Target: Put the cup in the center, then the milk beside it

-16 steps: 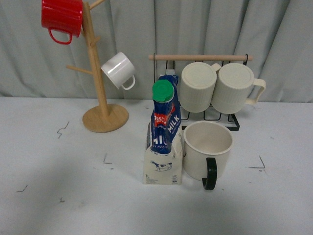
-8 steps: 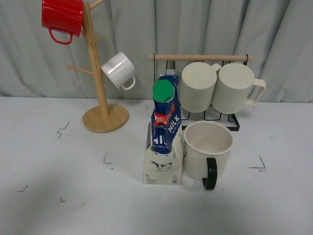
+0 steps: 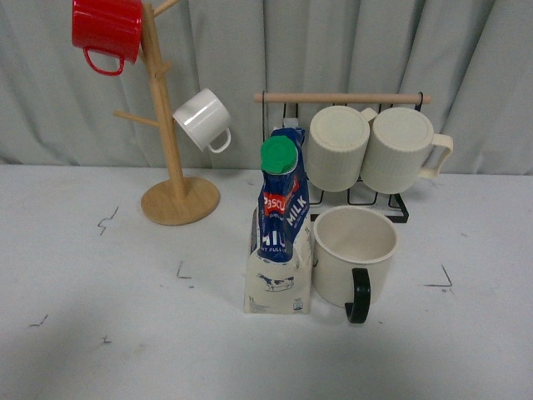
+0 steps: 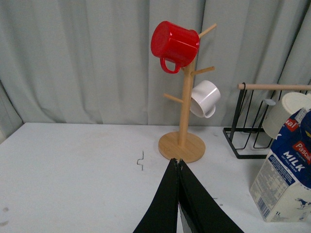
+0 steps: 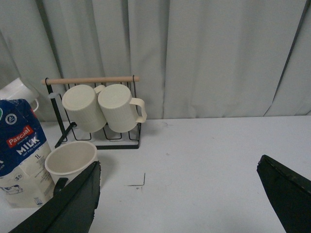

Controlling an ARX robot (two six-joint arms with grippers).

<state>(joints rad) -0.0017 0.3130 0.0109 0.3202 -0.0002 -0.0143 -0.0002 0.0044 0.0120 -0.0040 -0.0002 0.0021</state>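
Observation:
The cup [image 3: 352, 254], a wide cream-white mug with a black handle, stands upright on the white table [image 3: 100, 350] near the middle. The milk [image 3: 279, 229], a blue-and-white carton with a green cap, stands touching its left side. Neither arm shows in the front view. My left gripper [image 4: 178, 161] is shut and empty, above the table left of the milk [image 4: 287, 170]. My right gripper [image 5: 179, 167] is open wide and empty, to the right of the cup [image 5: 71, 159] and the milk [image 5: 22, 153].
A wooden mug tree [image 3: 171, 125] at the back left holds a red mug [image 3: 106, 32] and a small white mug [image 3: 202, 119]. A black wire rack [image 3: 350, 150] behind the cup holds two ribbed cream mugs [image 3: 371, 148]. Grey curtain behind the table.

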